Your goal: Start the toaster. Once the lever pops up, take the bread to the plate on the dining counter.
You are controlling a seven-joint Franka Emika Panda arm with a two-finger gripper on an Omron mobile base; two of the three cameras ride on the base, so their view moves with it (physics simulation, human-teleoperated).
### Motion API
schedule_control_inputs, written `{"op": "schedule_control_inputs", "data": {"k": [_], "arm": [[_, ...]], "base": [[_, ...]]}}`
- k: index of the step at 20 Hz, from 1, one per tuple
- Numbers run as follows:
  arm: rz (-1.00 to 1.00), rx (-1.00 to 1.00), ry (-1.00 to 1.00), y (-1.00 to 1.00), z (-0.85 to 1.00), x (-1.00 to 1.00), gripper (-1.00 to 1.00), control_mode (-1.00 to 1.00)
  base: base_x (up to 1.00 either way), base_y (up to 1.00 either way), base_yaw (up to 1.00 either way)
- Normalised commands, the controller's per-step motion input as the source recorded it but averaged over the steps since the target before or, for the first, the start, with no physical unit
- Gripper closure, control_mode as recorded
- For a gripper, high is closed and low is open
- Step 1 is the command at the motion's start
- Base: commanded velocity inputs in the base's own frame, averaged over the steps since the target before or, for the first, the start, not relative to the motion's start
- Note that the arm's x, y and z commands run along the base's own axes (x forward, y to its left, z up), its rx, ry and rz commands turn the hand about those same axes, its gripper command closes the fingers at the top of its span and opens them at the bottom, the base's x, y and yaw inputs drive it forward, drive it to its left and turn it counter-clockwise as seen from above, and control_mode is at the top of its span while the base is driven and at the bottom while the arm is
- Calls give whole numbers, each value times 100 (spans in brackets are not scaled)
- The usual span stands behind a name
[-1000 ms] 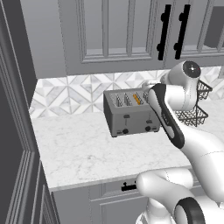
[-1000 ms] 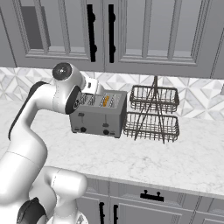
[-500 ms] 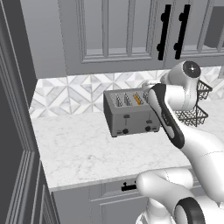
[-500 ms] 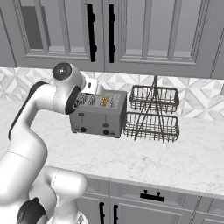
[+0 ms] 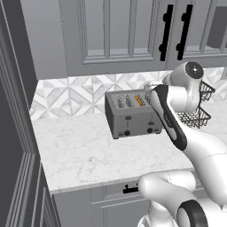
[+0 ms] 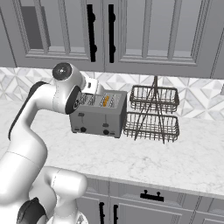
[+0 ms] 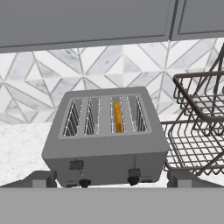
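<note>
Hanging with its jaws spread wide, the gripper (image 7: 112, 181) is facing the toaster (image 7: 105, 136) (no lettering is showing on it), which is sitting on the marble counter (image 5: 84, 148) holding the bread (image 7: 117, 116) in its third slot, beside a wire rack (image 6: 152, 113)

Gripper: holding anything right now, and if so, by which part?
Nothing is held. The gripper is open, its fingers spread apart in front of the boxy grey metal toaster, not touching it.
</note>
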Motion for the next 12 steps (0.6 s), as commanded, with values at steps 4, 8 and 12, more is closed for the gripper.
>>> {"op": "schedule_control_inputs", "data": {"k": [4,8,12], "arm": [[0,0,0,0,0,0,-100,-100],[0,0,0,0,0,0,-100,-100],[0,0,0,0,0,0,-100,-100]], "base": [[0,0,0],[0,0,0],[0,0,0]]}}
